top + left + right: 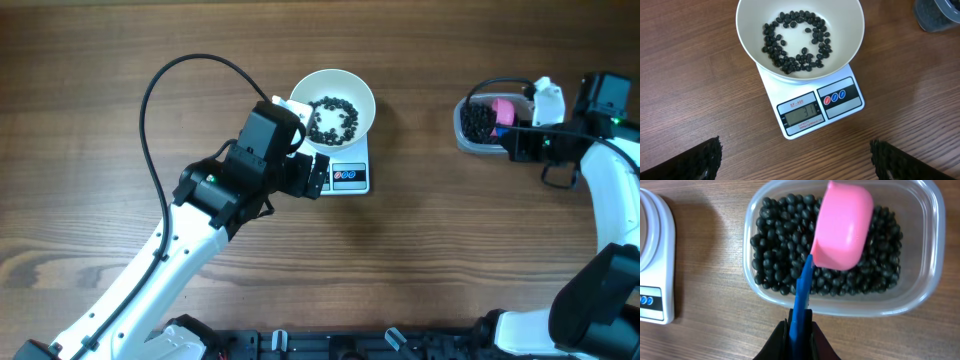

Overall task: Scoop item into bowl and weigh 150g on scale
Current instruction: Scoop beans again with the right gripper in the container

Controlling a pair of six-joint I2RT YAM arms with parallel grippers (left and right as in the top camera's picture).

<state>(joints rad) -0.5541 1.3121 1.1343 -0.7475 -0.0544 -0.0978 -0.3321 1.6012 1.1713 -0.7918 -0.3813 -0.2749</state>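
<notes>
The left gripper's (800, 162) fingers (700, 160) are spread wide, short of the white bowl (747, 35) of black beans (790, 62) that is set on the scale (820, 125) ahead of them. Rightward, the pink scoop (842, 225) is pinched at its blue handle (801, 292) by the right gripper (800, 330), above the bean-filled clear tub (932, 280).
</notes>
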